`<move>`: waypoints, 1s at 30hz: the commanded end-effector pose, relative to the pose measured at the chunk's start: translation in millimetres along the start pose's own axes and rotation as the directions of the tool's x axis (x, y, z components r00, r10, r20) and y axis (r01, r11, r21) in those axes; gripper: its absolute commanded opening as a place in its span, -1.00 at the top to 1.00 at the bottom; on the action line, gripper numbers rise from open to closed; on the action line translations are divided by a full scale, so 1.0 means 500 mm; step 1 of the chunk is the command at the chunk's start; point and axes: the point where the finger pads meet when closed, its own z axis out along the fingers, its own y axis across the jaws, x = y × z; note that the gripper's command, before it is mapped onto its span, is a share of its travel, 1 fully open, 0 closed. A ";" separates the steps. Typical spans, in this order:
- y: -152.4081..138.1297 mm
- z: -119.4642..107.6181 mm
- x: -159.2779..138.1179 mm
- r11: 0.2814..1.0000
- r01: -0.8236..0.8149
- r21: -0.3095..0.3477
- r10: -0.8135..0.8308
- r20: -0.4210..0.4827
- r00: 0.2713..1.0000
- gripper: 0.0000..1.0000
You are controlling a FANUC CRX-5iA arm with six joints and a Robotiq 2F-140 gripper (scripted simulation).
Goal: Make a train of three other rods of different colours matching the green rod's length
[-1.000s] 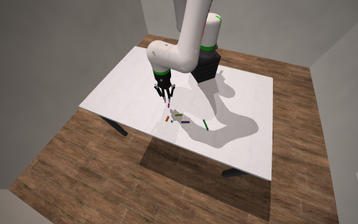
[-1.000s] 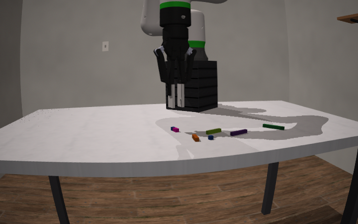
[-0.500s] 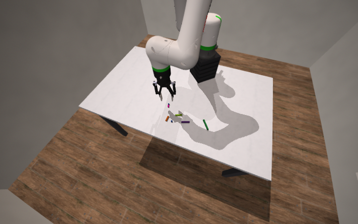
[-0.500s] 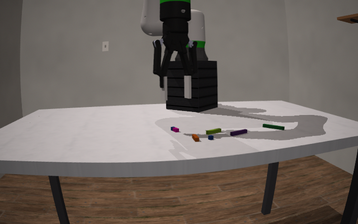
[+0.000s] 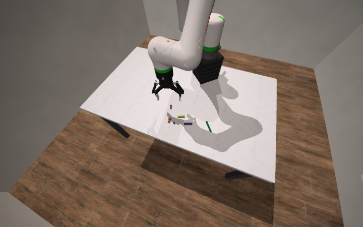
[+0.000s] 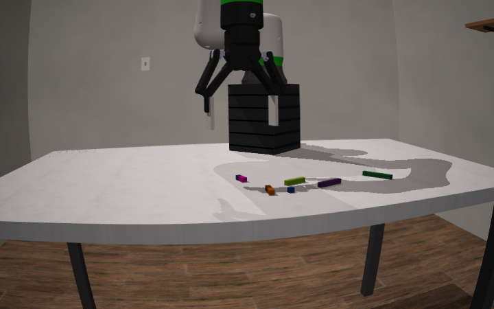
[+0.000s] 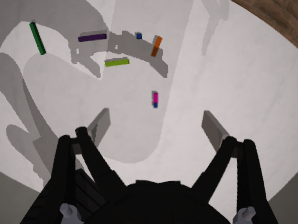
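My gripper (image 5: 168,97) hangs wide open and empty, well above the table; it also shows in the exterior view (image 6: 242,110) and the wrist view (image 7: 156,135). The magenta rod (image 5: 171,106) (image 6: 241,178) (image 7: 154,99) lies flat below it, with a small blue piece at one end. The lime rod (image 5: 181,116) (image 6: 294,180), the orange rod (image 5: 169,120) (image 6: 269,189), a small blue rod (image 5: 174,123) (image 6: 290,189) and the purple rod (image 5: 188,123) (image 6: 329,182) lie apart near the front edge. The green rod (image 5: 208,126) (image 6: 377,174) (image 7: 37,38) lies to the right.
The arm's black base block (image 5: 208,68) stands at the back of the white table (image 5: 187,112). The table's front edge runs close to the rods.
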 end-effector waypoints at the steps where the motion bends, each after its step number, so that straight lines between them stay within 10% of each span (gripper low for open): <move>1: 0.000 0.000 0.001 1.000 0.007 0.000 -0.007 0.000 1.000 -1.00; 14: -0.043 0.012 0.044 0.888 0.459 0.000 -0.459 0.000 0.888 -1.00; 30: -0.098 0.026 0.092 0.503 0.864 0.000 -0.864 0.000 0.503 -1.00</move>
